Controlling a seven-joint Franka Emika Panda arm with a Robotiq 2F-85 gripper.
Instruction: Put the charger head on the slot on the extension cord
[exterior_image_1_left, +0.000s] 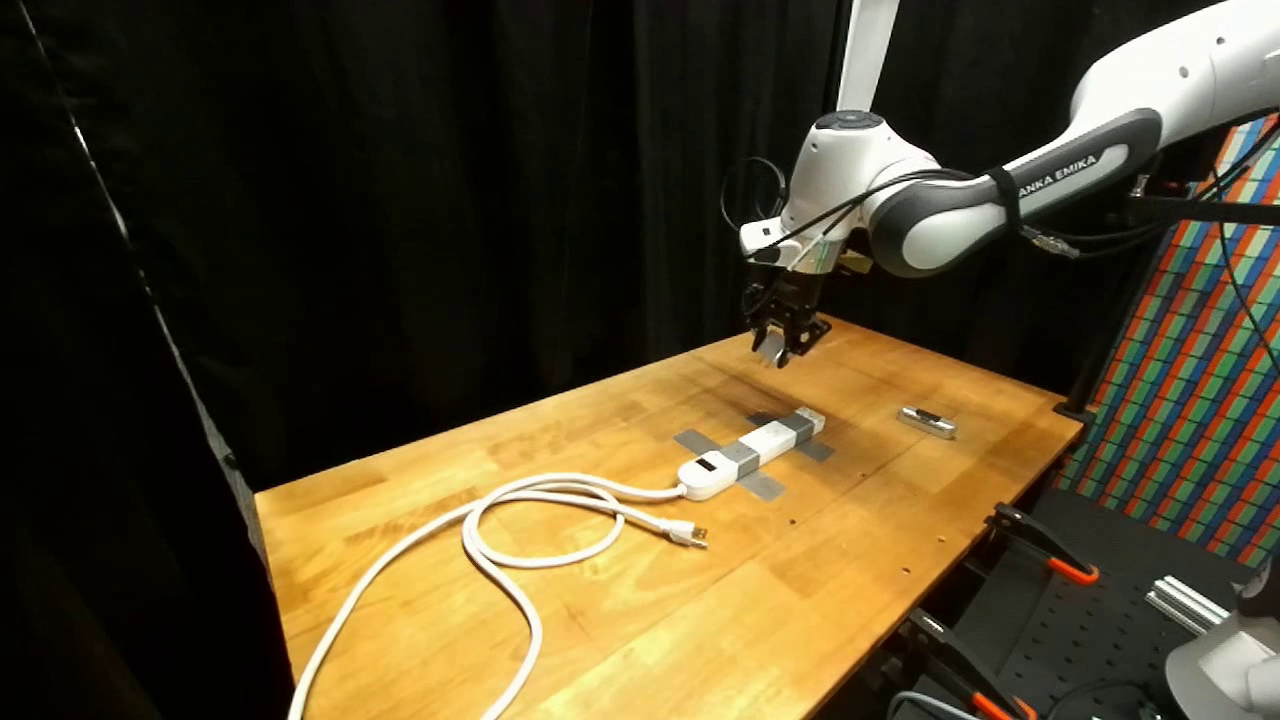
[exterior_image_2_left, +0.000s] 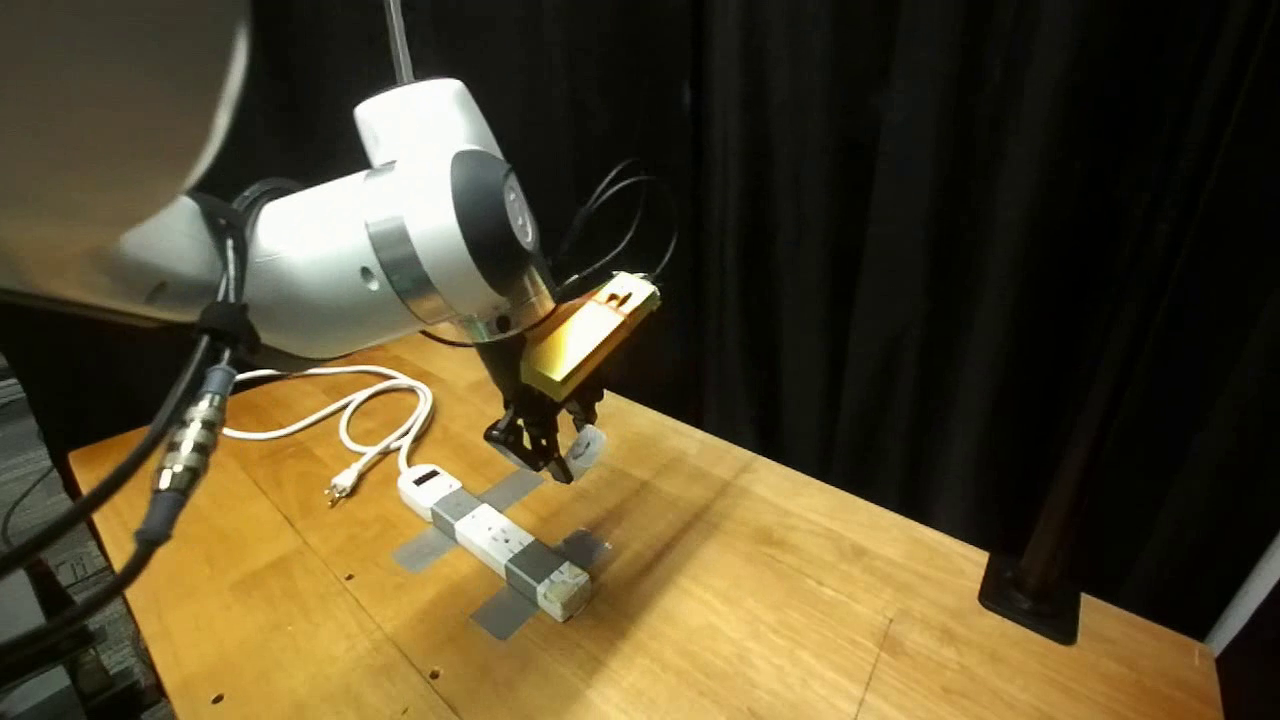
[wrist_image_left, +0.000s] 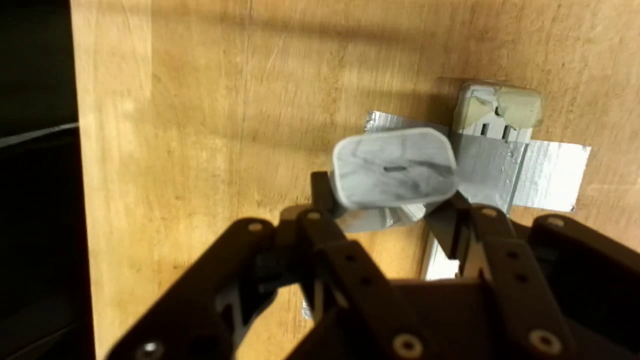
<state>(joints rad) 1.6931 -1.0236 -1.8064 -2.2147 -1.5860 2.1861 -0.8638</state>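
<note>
My black two-fingered claw (wrist_image_left: 389, 197) clasps the grey-white rounded plastic charger head (wrist_image_left: 395, 180) | probably light, stiff, slick | I'd grip its short sides

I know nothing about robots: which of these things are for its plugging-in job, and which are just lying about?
For the job:
the gripper
the charger head it holds
the extension cord, its strip showing slots
grey tape across that strip, likely steadying it

Apparently just around:
a small silver-and-dark object on the table
orange-and-black clamps at its edge
</note>
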